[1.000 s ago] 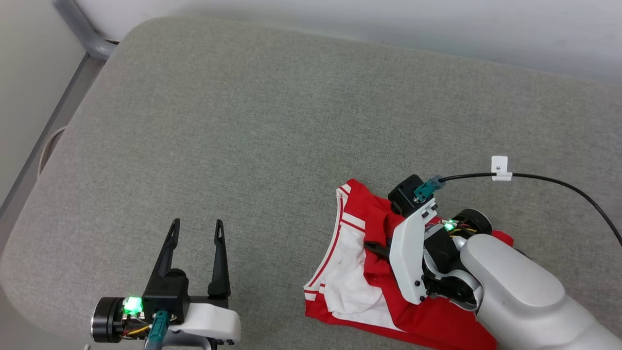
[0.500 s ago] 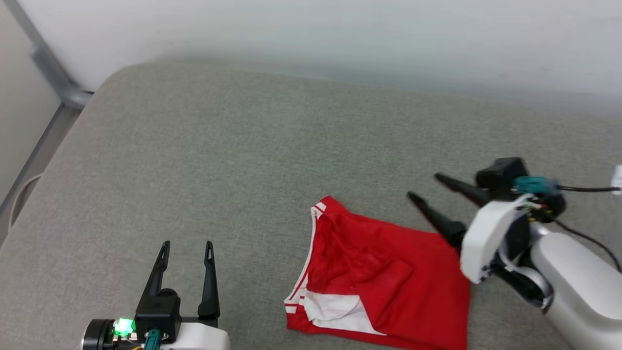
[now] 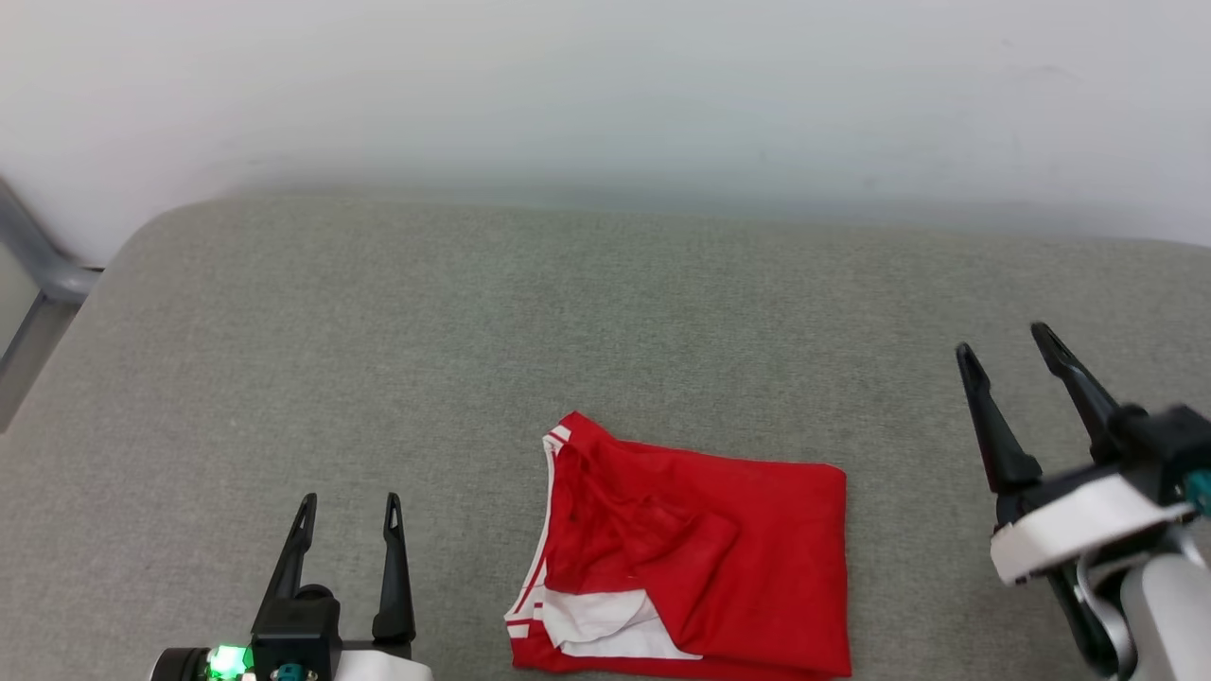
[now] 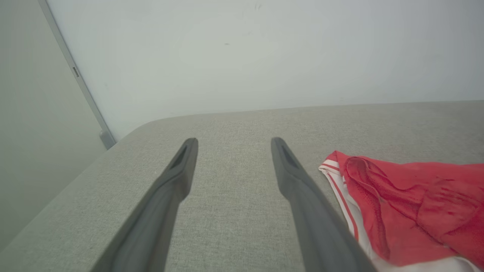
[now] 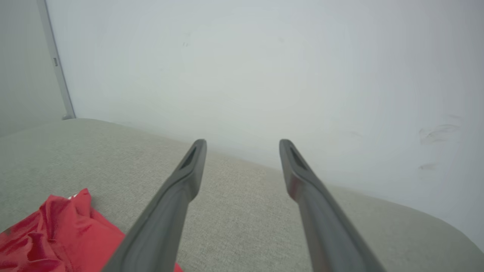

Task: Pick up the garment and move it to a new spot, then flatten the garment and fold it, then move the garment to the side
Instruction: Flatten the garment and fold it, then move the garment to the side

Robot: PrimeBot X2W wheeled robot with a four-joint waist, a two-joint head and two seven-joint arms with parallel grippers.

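Note:
The garment point(image 3: 700, 558) lies folded into a red rectangle on the grey padded surface, with white fabric and striped trim showing at its near left corner. It also shows in the left wrist view as the garment point(image 4: 412, 204) and in the right wrist view as the garment point(image 5: 56, 234). My left gripper point(image 3: 348, 506) stands open at the lower left, apart from the cloth, nothing between its fingers. My right gripper point(image 3: 1005, 342) is open to the right of the cloth, raised and clear of it. The chest print is hidden.
The grey padded surface point(image 3: 378, 331) stretches wide behind and to the left of the cloth. A pale wall point(image 3: 605, 95) runs along its far edge. A grey metal post point(image 3: 38, 265) stands at the far left corner.
My right gripper has let go of the garment, opened, and drawn back to the right. The garment now lies flatter, folded. The head camera has tilted up, shifting the whole picture.

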